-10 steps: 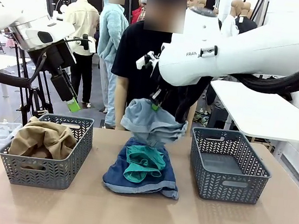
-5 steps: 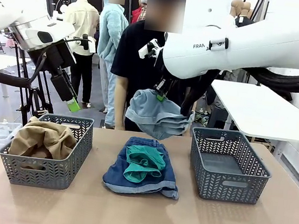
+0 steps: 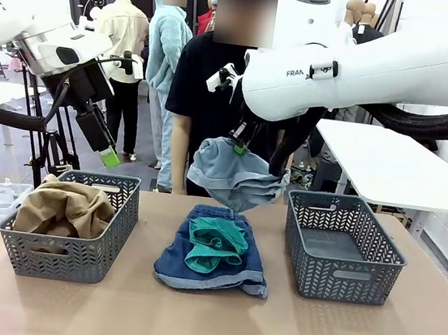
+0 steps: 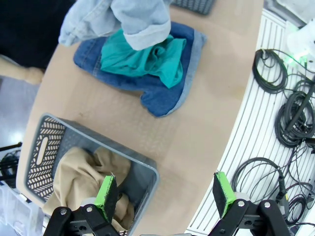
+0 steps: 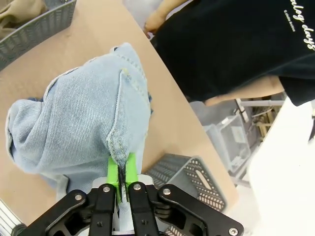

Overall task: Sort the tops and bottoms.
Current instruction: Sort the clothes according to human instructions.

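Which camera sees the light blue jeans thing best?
Front view: the pale denim piece hangs whole from the right gripper. Right wrist view shows it close, pinched at a seam; left wrist view catches part.

Left basket [image 3: 66, 256], right basket [image 3: 341, 276] (both grey).
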Controlling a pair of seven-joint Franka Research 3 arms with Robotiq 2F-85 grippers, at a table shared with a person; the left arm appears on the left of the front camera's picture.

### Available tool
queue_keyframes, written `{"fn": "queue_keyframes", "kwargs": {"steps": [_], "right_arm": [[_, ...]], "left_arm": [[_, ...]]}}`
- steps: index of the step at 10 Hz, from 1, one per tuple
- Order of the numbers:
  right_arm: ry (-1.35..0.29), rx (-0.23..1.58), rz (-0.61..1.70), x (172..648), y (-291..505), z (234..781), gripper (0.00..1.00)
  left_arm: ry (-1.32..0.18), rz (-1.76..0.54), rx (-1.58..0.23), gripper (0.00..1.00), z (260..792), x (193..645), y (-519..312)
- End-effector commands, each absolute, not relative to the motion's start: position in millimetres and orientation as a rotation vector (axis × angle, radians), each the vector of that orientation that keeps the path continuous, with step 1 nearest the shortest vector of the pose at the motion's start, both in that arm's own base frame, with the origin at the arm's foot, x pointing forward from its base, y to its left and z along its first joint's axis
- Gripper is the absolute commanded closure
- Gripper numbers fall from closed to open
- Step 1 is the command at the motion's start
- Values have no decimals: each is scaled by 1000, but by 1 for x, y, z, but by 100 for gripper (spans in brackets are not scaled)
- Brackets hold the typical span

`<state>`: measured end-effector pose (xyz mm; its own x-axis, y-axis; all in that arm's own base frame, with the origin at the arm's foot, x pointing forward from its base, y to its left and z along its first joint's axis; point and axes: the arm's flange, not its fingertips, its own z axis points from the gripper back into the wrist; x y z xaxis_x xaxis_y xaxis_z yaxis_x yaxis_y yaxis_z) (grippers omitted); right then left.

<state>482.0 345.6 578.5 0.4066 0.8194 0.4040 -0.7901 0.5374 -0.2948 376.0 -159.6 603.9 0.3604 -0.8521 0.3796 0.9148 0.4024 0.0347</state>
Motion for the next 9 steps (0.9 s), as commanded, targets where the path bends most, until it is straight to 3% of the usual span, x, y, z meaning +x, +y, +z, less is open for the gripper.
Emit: {"fn": "queue_keyframes", "kwargs": {"steps": [1,9], "right_arm": [[-567,-48,1014,481,344,584,100],[-567,-48,1014,481,344,584,100]], "left_arm": [[-354,-1150,-186,0,606,375,-158],[-354,-1150,-186,0,606,375,-158]]}}
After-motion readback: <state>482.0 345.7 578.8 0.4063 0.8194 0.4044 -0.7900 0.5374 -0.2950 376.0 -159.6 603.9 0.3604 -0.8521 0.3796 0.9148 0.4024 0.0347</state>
